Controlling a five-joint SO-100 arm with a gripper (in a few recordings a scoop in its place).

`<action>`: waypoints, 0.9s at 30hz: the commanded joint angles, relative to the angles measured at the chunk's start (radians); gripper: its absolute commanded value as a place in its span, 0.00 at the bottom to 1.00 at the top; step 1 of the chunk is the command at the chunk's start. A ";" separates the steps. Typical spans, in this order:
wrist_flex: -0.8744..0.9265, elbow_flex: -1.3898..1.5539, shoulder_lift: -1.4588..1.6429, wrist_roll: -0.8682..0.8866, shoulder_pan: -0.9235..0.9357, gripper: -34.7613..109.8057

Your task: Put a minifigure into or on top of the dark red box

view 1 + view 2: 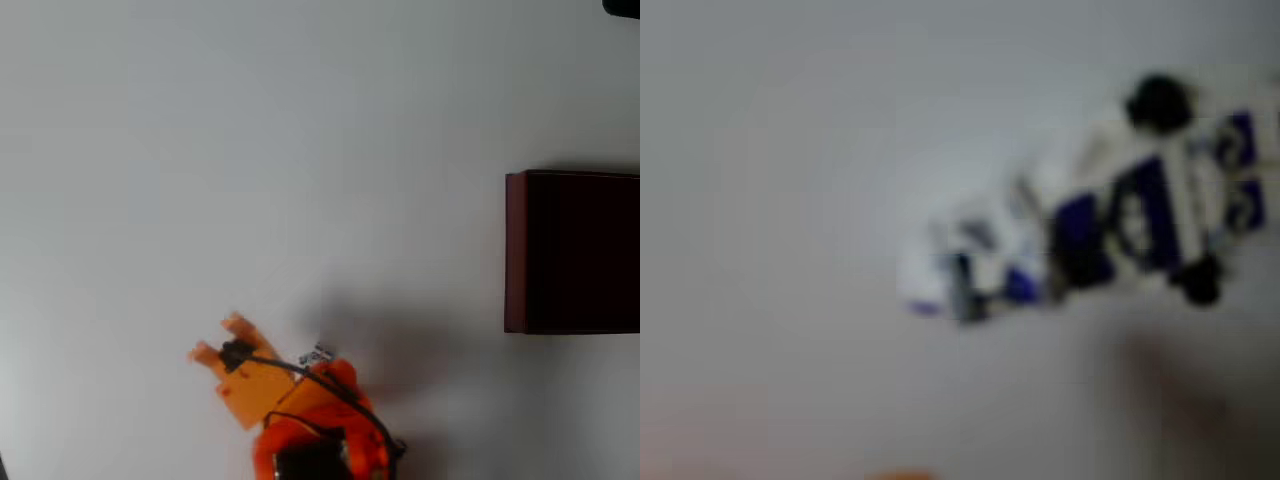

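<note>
The minifigure is lying on its side on the white table, blurred in the wrist view, and peeking out beside the orange arm overhead. The gripper is pointing up-left, fingers spread apart and holding nothing. The dark red box is sitting well apart at the right edge.

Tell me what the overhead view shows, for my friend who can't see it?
An orange robot arm reaches in from the bottom edge, its hand over a plain white table. A dark red box sits far off at the right edge.
</note>
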 commanded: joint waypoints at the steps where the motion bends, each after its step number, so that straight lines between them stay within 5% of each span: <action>1: -0.021 -0.038 -0.035 0.163 -0.029 0.43; 16: 0.081 -0.129 -0.097 0.827 -0.095 0.45; 27: -0.209 0.227 0.198 1.233 -0.213 0.47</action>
